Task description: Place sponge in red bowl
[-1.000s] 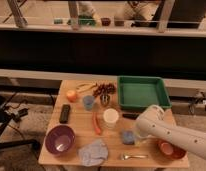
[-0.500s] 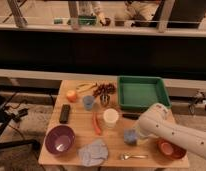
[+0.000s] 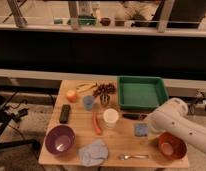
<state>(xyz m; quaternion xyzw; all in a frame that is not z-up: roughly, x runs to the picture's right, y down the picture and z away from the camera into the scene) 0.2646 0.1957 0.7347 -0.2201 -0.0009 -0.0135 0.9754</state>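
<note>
The sponge [image 3: 141, 130], a small blue-grey block, is held above the wooden table [image 3: 78, 125] right of the middle. My white arm comes in from the right, and its gripper [image 3: 148, 131] is up off the table at the sponge's right edge, shut on it. The arm hides most of the gripper. The red bowl [image 3: 172, 146] stands at the front right corner, just right of the sponge and partly under the arm. It holds nothing.
A green tray [image 3: 142, 92] is behind the sponge and a white cup [image 3: 111, 117] to its left. A purple bowl [image 3: 60, 139], blue-grey cloth [image 3: 93, 152] and fork [image 3: 132, 157] line the front edge. A remote [image 3: 65, 113], orange [image 3: 71, 95] and blue cup [image 3: 88, 102] are left.
The arm has risen with the sponge. The gripper has shut at the sponge. Nothing else on the table has moved.
</note>
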